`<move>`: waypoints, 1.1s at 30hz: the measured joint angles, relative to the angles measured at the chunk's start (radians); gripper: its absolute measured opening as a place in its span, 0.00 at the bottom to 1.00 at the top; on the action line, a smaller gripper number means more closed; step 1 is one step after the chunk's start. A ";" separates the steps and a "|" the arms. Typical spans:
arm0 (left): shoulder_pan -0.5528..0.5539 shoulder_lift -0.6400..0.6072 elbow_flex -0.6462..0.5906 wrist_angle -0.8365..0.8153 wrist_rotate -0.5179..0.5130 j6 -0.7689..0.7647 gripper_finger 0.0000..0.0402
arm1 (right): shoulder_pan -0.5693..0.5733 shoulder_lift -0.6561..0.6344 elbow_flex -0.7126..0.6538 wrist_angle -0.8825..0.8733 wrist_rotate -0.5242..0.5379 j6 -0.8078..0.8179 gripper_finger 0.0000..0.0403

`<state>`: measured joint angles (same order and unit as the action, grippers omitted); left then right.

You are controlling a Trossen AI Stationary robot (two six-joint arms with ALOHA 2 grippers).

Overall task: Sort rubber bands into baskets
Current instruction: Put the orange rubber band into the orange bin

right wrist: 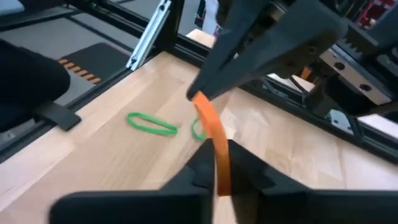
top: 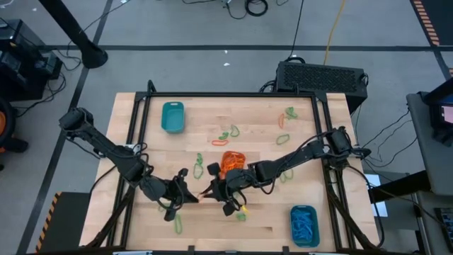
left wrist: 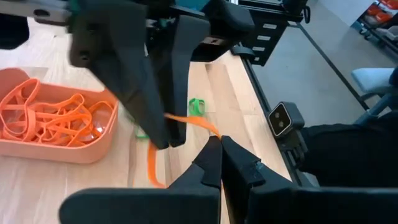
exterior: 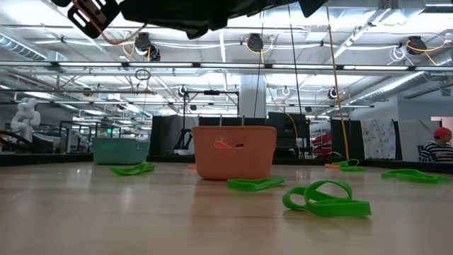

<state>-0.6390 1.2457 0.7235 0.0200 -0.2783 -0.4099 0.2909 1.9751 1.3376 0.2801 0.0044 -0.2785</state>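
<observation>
Held an orange rubber band [right wrist: 214, 140] stretched between the right gripper [right wrist: 217, 180] and the left gripper [right wrist: 200, 93], above green bands [right wrist: 151, 123] on the surface [right wrist: 112, 155].

Overhead, table-level, two close wrist cameras

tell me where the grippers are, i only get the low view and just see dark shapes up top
Observer: Both are over the table's front middle, close to the orange basket. The left gripper and right gripper are almost tip to tip.
Operator: are they holding anything
Observer: Yes, both are shut on one orange band, which is stretched between them.
Operator: anything in that orange basket, i only see its wall
Observer: It holds a heap of orange bands.
</observation>
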 joint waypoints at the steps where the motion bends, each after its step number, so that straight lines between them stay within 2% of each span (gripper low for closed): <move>1: 0.000 0.000 0.000 -0.001 0.000 0.000 0.00 | 0.000 0.000 0.000 -0.001 0.000 -0.014 0.04; 5: 0.000 0.000 0.000 -0.026 -0.003 0.000 0.06 | -0.003 0.000 0.000 -0.025 -0.003 -0.020 0.02; 10: 0.002 -0.001 0.000 -0.096 -0.014 -0.002 0.20 | -0.004 -0.036 0.000 -0.140 0.022 -0.002 0.00; 14: 0.017 -0.001 0.000 -0.179 -0.050 -0.003 0.31 | -0.004 -0.086 0.000 -0.303 0.123 0.032 0.00; 18: 0.049 -0.001 0.000 -0.298 -0.077 -0.038 0.35 | -0.017 -0.124 0.000 -0.507 0.249 0.125 0.00; 20: 0.063 -0.001 0.000 -0.360 -0.118 -0.053 0.35 | -0.028 -0.125 0.000 -0.589 0.293 0.196 0.00; 26: 0.091 -0.029 -0.010 -0.472 -0.254 -0.029 0.34 | -0.072 -0.106 0.000 -0.725 0.312 0.333 0.00; 30: 0.107 -0.129 -0.058 -0.517 -0.423 -0.070 0.34 | -0.103 -0.099 -0.001 -0.756 0.311 0.408 0.00; 33: 0.107 -0.232 -0.132 -0.467 -0.568 -0.129 0.34 | -0.115 -0.099 0.000 -0.767 0.310 0.458 0.01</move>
<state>-0.5323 1.0135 0.5918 -0.4472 -0.8464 -0.5390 0.1758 1.8759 1.3373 -0.4873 0.3145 0.1798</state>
